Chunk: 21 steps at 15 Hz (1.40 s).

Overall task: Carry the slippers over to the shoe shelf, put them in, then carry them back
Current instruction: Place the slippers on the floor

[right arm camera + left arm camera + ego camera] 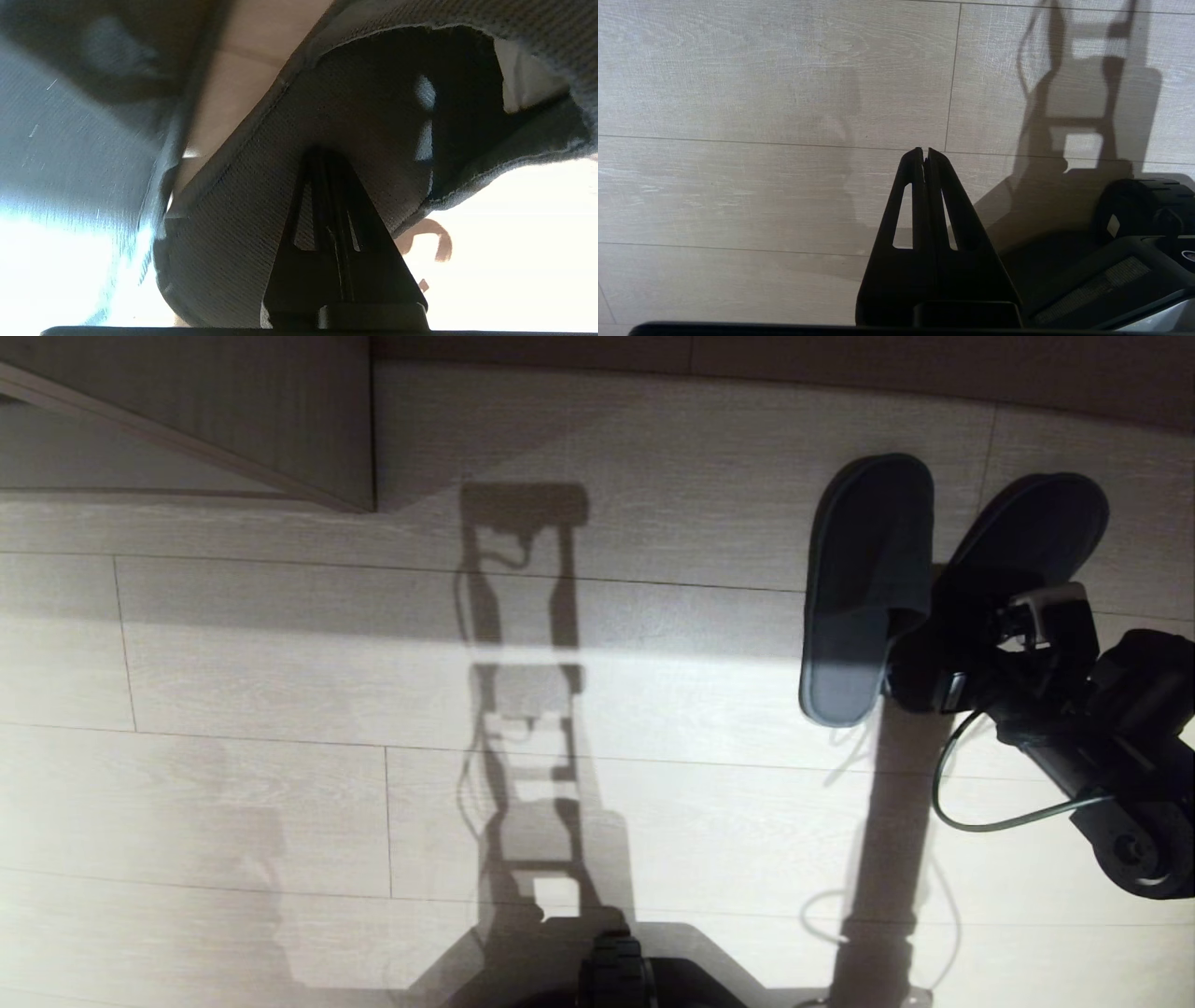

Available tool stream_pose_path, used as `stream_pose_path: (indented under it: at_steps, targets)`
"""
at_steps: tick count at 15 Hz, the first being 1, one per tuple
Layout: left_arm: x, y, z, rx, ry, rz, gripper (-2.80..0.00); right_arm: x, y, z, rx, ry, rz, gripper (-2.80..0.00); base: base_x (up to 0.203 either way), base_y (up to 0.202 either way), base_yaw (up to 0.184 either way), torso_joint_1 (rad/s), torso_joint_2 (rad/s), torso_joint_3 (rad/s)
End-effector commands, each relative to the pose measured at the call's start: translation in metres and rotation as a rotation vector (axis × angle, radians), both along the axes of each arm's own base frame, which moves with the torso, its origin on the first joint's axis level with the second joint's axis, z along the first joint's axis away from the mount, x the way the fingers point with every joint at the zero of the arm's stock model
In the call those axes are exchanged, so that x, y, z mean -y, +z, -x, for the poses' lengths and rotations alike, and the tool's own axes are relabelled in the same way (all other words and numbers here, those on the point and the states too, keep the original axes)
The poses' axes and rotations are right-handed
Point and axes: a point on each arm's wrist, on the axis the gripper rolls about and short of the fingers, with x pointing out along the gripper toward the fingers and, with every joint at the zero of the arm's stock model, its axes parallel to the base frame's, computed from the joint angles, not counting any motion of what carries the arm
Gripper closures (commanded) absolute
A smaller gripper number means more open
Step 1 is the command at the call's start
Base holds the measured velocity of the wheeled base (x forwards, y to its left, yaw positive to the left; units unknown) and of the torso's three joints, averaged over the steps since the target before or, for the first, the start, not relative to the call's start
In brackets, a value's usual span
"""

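Two thin dark grey-blue slippers (864, 588) (1027, 537) lie side by side on the floor at the right of the head view. My right gripper (920, 649) holds neither of them, its fingertips against the right-hand one. In the right wrist view the right gripper (323, 154) is shut with its tips pressed into the woven fabric of one slipper (243, 224); the other slipper (70, 154) lies beside it. A corner of the taupe wood-grain shoe shelf (233, 411) shows at the far left. My left gripper (923, 151) is shut and empty, parked low over the floor.
Pale plank flooring (280, 644) fills the views, crossed by my own shadow (523, 709). My dark base (616, 980) sits at the near edge. A cable loop (971, 817) hangs under the right arm. A darker wall strip (840, 364) runs along the far side.
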Motion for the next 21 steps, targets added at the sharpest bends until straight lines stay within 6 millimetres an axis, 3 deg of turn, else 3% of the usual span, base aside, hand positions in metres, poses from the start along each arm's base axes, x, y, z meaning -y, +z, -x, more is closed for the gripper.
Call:
stream_pose_path:
  at_steps: [1,9,12,21]
  targets:
    - [0.000,0.000,0.000,0.001,0.001,0.000,0.00,-0.001,0.001,0.004,0.003,0.012,0.004,0.00,0.000,0.000,0.000,0.000,0.00,0.000]
    - [0.000,0.000,0.000,0.001,0.000,0.000,0.00,-0.001,0.019,0.018,0.050,0.015,0.013,0.00,0.000,0.000,0.000,0.000,0.00,0.000]
    - [0.000,0.000,0.000,0.001,0.001,0.000,0.00,-0.001,0.031,0.032,0.076,0.010,0.013,0.00,0.000,0.000,0.000,0.000,0.00,0.000]
    - [0.000,0.000,0.000,0.001,0.000,-0.001,0.00,0.040,0.031,0.046,0.047,-0.155,0.013,0.00,0.000,0.000,0.000,0.000,0.00,0.000]
